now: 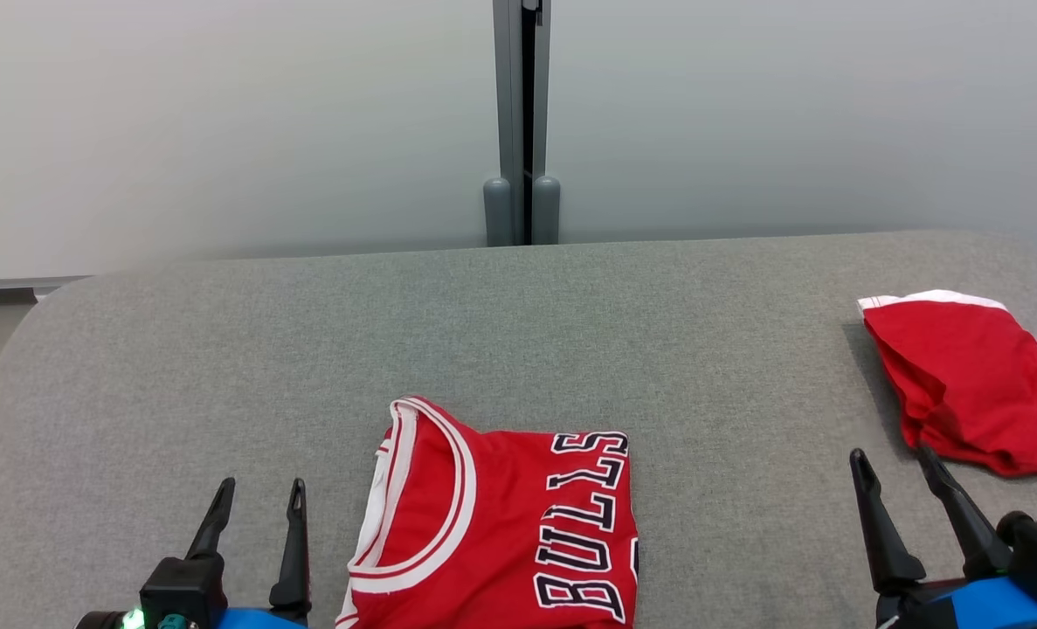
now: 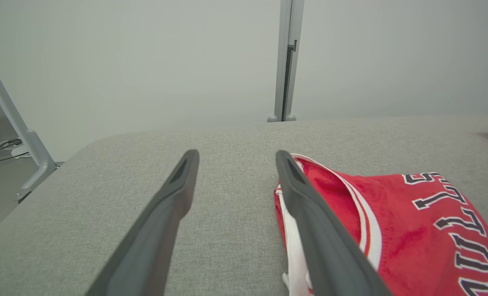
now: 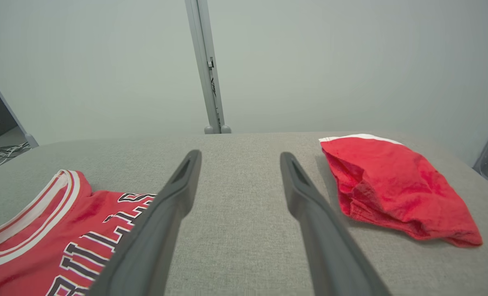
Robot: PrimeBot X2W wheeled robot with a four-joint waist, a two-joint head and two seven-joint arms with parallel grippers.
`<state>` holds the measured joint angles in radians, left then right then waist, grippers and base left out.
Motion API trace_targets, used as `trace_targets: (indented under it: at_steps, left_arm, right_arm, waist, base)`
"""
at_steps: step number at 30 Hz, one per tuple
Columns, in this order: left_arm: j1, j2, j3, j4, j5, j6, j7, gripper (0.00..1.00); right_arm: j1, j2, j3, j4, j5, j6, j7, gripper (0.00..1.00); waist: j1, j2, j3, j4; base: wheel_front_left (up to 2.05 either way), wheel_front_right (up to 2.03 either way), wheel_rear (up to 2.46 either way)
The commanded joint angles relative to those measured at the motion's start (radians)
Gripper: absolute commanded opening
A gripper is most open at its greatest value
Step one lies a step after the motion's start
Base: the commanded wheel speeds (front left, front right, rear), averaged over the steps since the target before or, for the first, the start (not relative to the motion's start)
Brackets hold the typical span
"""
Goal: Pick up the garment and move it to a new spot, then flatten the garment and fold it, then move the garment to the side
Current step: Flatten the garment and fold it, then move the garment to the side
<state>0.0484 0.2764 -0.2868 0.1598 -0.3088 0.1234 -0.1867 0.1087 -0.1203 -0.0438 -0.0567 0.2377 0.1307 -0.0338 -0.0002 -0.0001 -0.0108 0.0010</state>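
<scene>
- Jersey point(image 1: 501, 524) is lying folded on the worktop point(image 1: 570, 332), down at the near edge, lettering facing up.
- Left gripper point(image 1: 263, 482) is hovering just left of it, jaws spread, gripping nothing.
- Right gripper point(image 1: 890, 452) is sitting well off to its right, jaws parted and empty, near a red cloth point(image 1: 972, 384).

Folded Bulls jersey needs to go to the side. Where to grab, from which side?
Probably pinch both side edges at once: left gripper from the left onto the white-trimmed edge, right gripper from the right at the lettered edge. The jersey lies flat in stacked layers, so a one-sided lift would likely unfold it.
</scene>
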Motion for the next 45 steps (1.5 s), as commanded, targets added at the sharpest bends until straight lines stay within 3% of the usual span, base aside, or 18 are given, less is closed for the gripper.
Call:
trace_targets:
  at_steps: [1,12,30,36,45]
  left_arm:
    - [0.015,0.005,0.000,-0.006,-0.009,0.007,0.005,1.00]
    - [0.042,0.019,0.005,-0.015,-0.022,0.017,0.017,1.00]
    - [0.008,0.020,-0.003,-0.019,-0.028,0.026,-0.002,1.00]
    - [-0.044,0.017,-0.003,-0.031,-0.011,0.028,-0.022,1.00]
    - [-0.159,-0.014,-0.012,-0.036,0.014,0.022,-0.062,1.00]
  right_arm:
    - [0.027,0.009,-0.012,-0.015,-0.008,0.000,0.013,1.00]
    - [0.094,0.042,-0.034,-0.111,-0.050,0.000,0.075,1.00]
    - [0.084,0.040,-0.032,-0.126,-0.055,0.000,0.102,1.00]
    - [0.026,0.019,0.029,-0.068,-0.039,0.000,0.105,1.00]
    - [-0.132,0.029,0.252,0.219,0.046,0.000,0.052,1.00]
  waist:
    - [0.0002,0.0001,-0.008,-0.004]
    - [0.0002,0.0001,-0.020,-0.006]
    - [0.0002,0.0001,0.013,0.000]
    - [0.0002,0.0001,0.081,0.021]
    - [0.0002,0.0001,0.197,0.091]
  base:
    - [0.00,0.00,0.00]
    - [0.00,0.00,0.00]
    - [0.00,0.00,0.00]
    - [0.00,0.00,0.00]
    - [0.00,0.00,0.00]
